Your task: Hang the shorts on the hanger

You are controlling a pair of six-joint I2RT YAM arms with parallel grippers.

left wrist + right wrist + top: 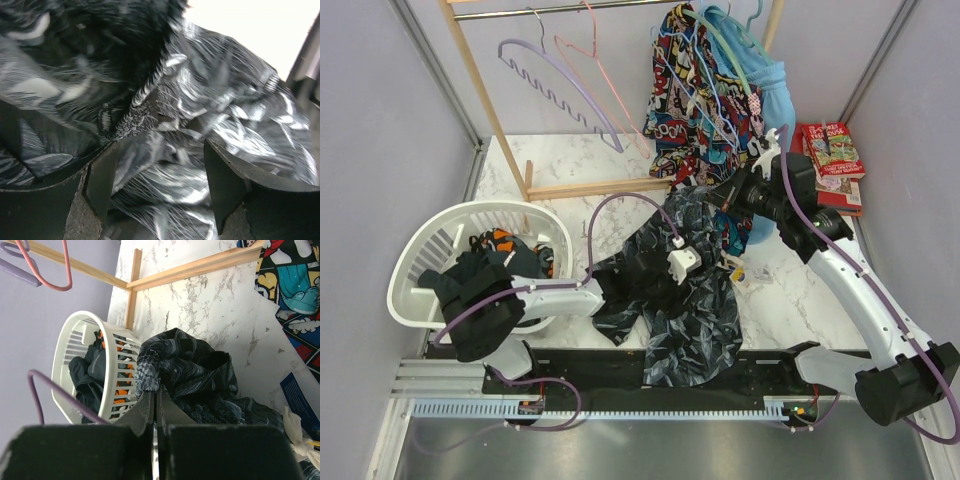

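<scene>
The right claw [155, 401] has its two fingers pressed together on a bunched fold of the large dark navy shorts with the grey leaf print [200, 370], and it holds this fold above the marble table. The left claw [160, 175] stands spread, with the printed cloth between its fingers; I cannot tell if they touch it.

In the top view the shorts [682, 312] lie in the middle of the table. Their long axis runs from the right claw [717, 195] at the far end down to the near edge, and the left claw [680, 262] is over their middle part. The white plastic laundry basket [420, 262] is close beside them, on the left. The thin pale whitish-blue wire hanger [728, 52] seems to hang on the rack, beyond the right claw, so I judge the right arm is the nearer one to it.

Only the right wrist view shows the pinch clearly. Only the top view shows the hanger. A small white piece [738, 270], perhaps the tag, lies just beside the shorts.
</scene>
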